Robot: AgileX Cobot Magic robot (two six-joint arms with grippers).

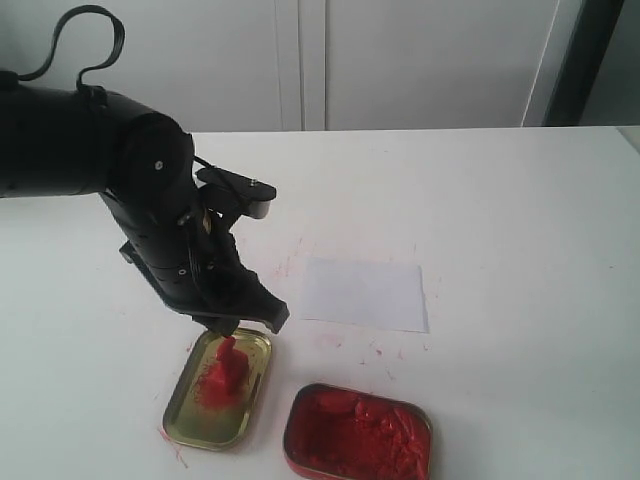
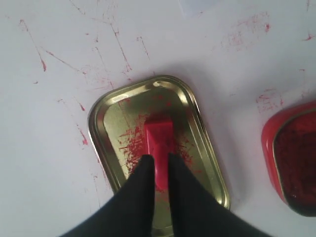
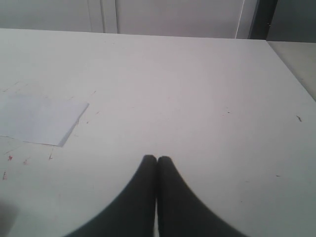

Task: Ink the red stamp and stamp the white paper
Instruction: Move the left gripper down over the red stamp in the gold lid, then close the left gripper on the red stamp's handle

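Left gripper (image 2: 158, 160): the two black fingers stand a narrow way apart, lined up with the red stamp (image 2: 159, 136). The stamp shows between them in the view. Whether the pads press on it, only flank it or are still above it cannot be told. From the room, the gripper (image 1: 228, 330) hangs directly over the stamp (image 1: 227, 362), tips near its top.

Red stamp: small, bright red, with a narrower handle rising from a broader base. It stands upright inside the gold tin (image 2: 197, 113), roughly central on the tin floor. Red streaks and crumbs of paste are smeared on the floor around its foot.

Gold tin (image 1: 245, 400): shallow, rounded corners, shiny rim, resting on the white table (image 1: 500, 200).

Red-paste tin (image 1: 358, 435): beside the gold tin, apart from it, filled with rough red paste.

White paper (image 1: 365, 293): lies flat on the table beyond both tins, touching neither. No mark is visible on it. Faint red specks and scratches mark the table between it and the tins.

Right gripper (image 3: 157, 160): fingers pressed together, nothing between them, above bare table well away from the paper (image 3: 39, 118).
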